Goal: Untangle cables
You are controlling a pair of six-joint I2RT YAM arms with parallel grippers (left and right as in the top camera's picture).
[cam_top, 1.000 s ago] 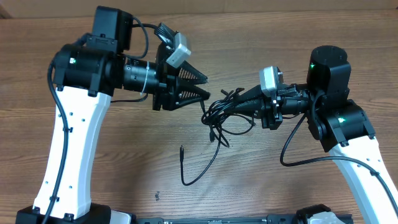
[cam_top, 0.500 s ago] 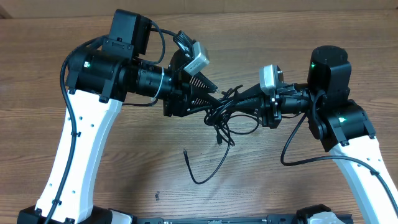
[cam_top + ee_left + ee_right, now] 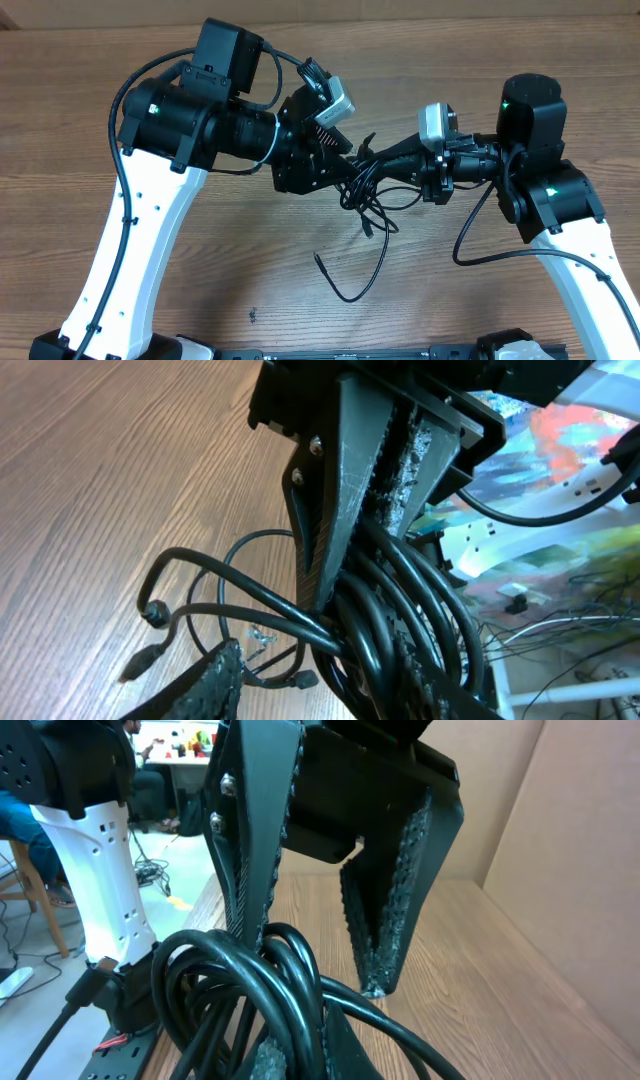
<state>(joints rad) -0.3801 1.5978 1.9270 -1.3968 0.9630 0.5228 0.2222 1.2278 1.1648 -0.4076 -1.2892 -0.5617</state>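
Observation:
A tangle of black cables (image 3: 366, 192) hangs between my two grippers above the wooden table (image 3: 200, 270). My right gripper (image 3: 374, 164) is shut on the bundle; the left wrist view shows its jaws (image 3: 300, 1055) pinching several loops of cable (image 3: 215, 970). My left gripper (image 3: 343, 166) is open, its fingers straddling the same bundle right next to the right fingertips. In the left wrist view its jaws (image 3: 330, 665) sit either side of the cables (image 3: 405, 595), below the right gripper's fingers (image 3: 375, 510). One loose cable end (image 3: 350, 288) dangles above the table.
The left gripper's open fingers (image 3: 315, 955) fill the right wrist view. A small plug (image 3: 318, 258) ends the dangling cable. A tiny dark speck (image 3: 253, 316) lies near the front edge. A cardboard wall (image 3: 400, 10) runs along the back.
My left arm has swung right until its open jaws reached around the bundle by the right gripper. The dangling cable end swung right above the table. The right arm held still.

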